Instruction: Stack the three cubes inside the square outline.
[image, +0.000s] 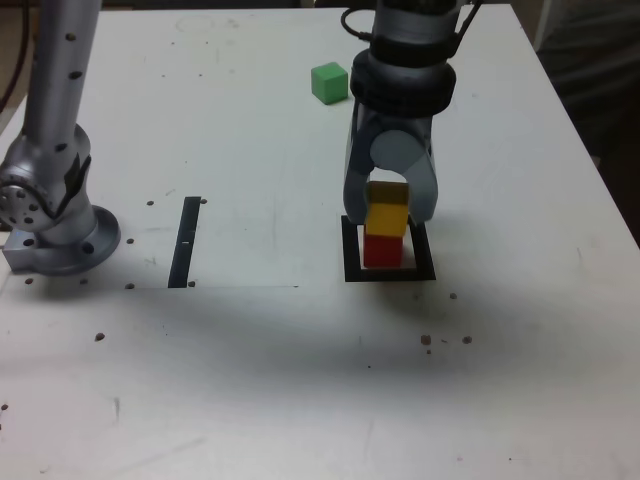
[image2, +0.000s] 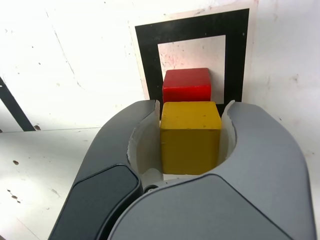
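Gently, with the fingers (image2: 190, 135) gripping the yellow block (image2: 190, 139), centre it over the red block (image2: 187, 85) before lowering it level

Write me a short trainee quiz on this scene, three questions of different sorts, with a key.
1. True or false: the small matte green cube lies inside the thick black square outline.
2. Which cube is between the jaws of the grey two-jawed tool?
a) green
b) small matte yellow
c) red
3. Fill in the colour: the cube standing within the outline is ____.

Key: 1 false; 2 b; 3 red.
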